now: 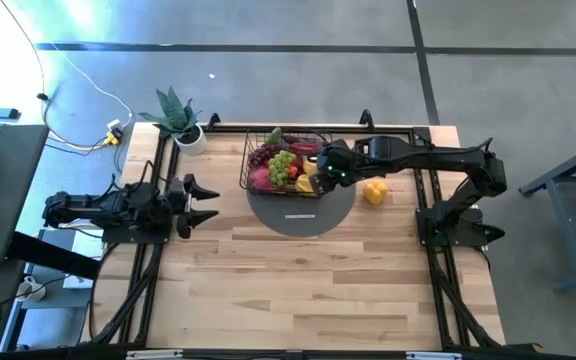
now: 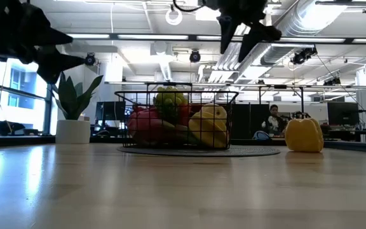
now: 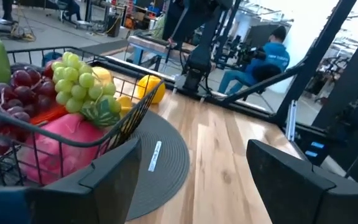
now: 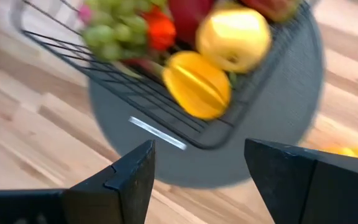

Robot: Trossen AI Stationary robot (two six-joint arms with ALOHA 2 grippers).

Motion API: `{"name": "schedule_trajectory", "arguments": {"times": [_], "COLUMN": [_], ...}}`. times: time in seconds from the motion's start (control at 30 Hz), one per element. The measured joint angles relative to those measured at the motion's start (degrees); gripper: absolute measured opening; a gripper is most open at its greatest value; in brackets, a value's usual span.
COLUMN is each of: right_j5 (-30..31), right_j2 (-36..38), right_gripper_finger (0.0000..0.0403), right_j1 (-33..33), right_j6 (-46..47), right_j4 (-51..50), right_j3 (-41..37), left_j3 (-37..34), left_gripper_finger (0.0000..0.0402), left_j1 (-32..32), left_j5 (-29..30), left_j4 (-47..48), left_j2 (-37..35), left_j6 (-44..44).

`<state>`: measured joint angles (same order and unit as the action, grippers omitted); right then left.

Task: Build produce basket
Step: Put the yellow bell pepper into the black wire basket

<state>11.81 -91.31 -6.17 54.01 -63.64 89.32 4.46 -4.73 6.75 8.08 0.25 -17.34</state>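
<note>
On the far half of the wooden table point(image 1: 298, 270), the black wire-mesh basket point(image 1: 258, 160) is set on a grey round mat point(image 1: 298, 215), which shows from under it toward the near side. The basket is filled with produce: green grapes point(image 1: 282, 163), red grapes point(image 1: 260, 155), a pink dragon fruit point(image 1: 261, 178) and yellow pieces point(image 4: 197, 84) packed in its right corner. One more yellow fruit point(image 1: 374, 191) is left on the bare wood just to the right of the mat, apart from the basket.

Above the basket's right edge the right gripper point(image 1: 320, 172) is held clear of the produce; its fingers point(image 4: 114, 180) are spread apart and nothing is gripped between them. The left gripper point(image 1: 200, 200) is parked well to the left of the basket, pointed toward it, its fingers point(image 3: 104, 177) likewise parted and empty.

A spiky green potted plant point(image 1: 178, 118) in a white pot is placed at the far left corner of the table. Beyond the table, a seated person point(image 3: 269, 59) in blue is seen in the room.
</note>
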Motion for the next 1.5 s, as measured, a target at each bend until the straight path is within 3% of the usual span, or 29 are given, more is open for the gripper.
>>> {"name": "schedule_trajectory", "arguments": {"times": [0.37,0.8,1.1,1.5], "right_j5": [2.8,7.0,7.1,-1.2], "right_j2": [0.0,0.0,9.0,22.7], "right_gripper_finger": [0.0227,0.0227,0.0227,0.0227], "right_j1": [-0.2,-3.9,-7.5,-15.2], "right_j6": [2.6,-10.4,-14.2,-18.1], "right_j4": [-16.4,-26.4,-23.9,-8.7], "right_j3": [0.0,-0.1,-11.8,-24.1], "left_j3": [-0.7,-0.7,-0.7,-0.7], "left_gripper_finger": [0.0282,0.0282,0.0282,0.0282], "left_j1": [-0.1,-0.1,-0.1,-0.1], "left_j5": [0.9,1.0,1.0,1.0], "left_j4": [-0.6,-0.6,-0.6,-0.6], "left_j2": [0.5,0.5,0.5,0.5], "left_j6": [1.5,1.1,1.1,1.0]}}
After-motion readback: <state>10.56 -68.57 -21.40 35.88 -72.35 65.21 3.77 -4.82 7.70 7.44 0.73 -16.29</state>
